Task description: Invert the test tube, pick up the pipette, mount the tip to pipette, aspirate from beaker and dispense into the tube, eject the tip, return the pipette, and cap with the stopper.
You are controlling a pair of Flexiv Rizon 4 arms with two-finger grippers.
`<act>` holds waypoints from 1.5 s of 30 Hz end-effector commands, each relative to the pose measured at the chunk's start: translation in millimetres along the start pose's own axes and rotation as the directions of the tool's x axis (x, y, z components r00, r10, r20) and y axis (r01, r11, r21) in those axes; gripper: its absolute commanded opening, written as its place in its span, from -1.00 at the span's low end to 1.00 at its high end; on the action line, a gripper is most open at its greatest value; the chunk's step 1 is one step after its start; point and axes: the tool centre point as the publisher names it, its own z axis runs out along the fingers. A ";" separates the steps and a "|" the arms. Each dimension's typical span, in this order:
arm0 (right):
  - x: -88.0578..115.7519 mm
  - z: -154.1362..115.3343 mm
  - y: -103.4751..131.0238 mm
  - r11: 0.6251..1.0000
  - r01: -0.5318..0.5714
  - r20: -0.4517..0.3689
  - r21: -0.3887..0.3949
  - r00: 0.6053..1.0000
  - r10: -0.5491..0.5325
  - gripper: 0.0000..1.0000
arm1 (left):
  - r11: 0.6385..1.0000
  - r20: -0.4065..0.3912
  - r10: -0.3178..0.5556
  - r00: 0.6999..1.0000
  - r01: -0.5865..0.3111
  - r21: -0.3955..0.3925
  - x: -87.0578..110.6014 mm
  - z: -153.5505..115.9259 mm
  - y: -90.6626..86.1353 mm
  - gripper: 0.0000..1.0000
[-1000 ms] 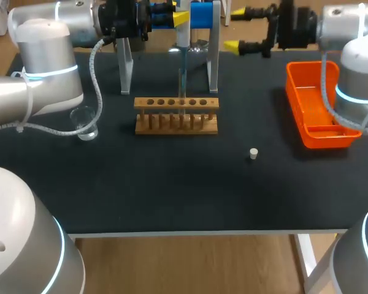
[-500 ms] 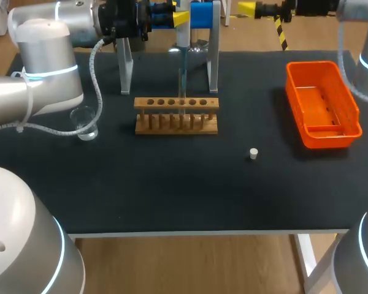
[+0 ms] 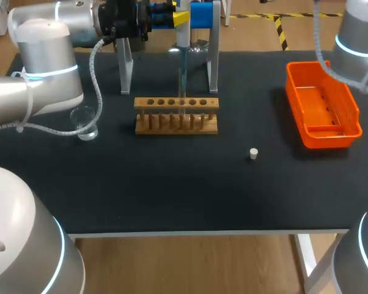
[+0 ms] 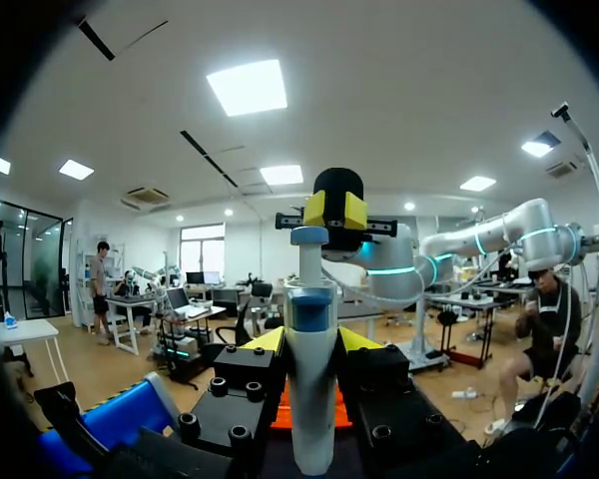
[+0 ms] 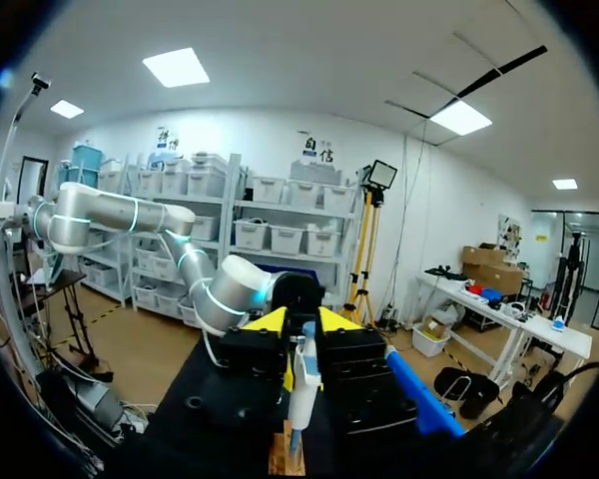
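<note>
Pipette (image 3: 183, 38), in the head view, hangs upright near the back edge of the desk (image 3: 172, 196), between the two legs of a metal stand (image 3: 213, 61). The left arm (image 3: 49, 55) comes in from the left edge, and the left gripper (image 3: 181, 17) is closed on the upper part of the pipette. Its thin tip (image 3: 181, 79) points down at a hole in the wooden rack (image 3: 176, 116), which stands just in front of the stand, midway along the desk. Whether a tube sits in that hole I cannot tell. A clear beaker (image 3: 84, 124) stands near the left edge. A small white stopper (image 3: 253, 153) lies alone right of the middle, well apart from the rack. An orange tray (image 3: 325, 139) sits along the right edge. The right arm (image 3: 359, 37) shows only at the back and front right corners, and its gripper is out of this view.

In the left wrist view, the left gripper (image 4: 311, 337) clamps the pipette (image 4: 311, 409) from both sides, its yellow tips against the white body. Ahead of it and higher up, the right gripper (image 4: 335, 212) faces this way on the right arm (image 4: 479, 239).

In the right wrist view, the right gripper (image 5: 301, 317) holds nothing, and its yellow tips stand a little apart. Through the gap, well ahead, the pipette (image 5: 301, 389) hangs above the end of the rack (image 5: 280, 462), with the left arm (image 5: 130, 220) behind it.
</note>
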 end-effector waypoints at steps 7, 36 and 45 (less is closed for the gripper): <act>-9.5 35.6 1.6 0.999 -0.049 -0.037 -0.011 0.998 0.049 -1.00 | 1.000 -0.003 0.000 1.000 0.000 0.000 -1.1 -0.2 0.0 -1.00; 3.3 61.0 -12.1 0.997 -0.076 -0.086 0.032 0.993 0.078 -1.00 | 1.000 -0.003 0.000 1.000 0.000 0.000 -1.1 -0.2 0.0 -1.00; 1.9 62.3 -20.8 0.995 -0.088 -0.087 0.045 0.992 0.092 -1.00 | 1.000 -0.003 0.000 1.000 0.000 0.000 -1.1 -0.2 0.0 -1.00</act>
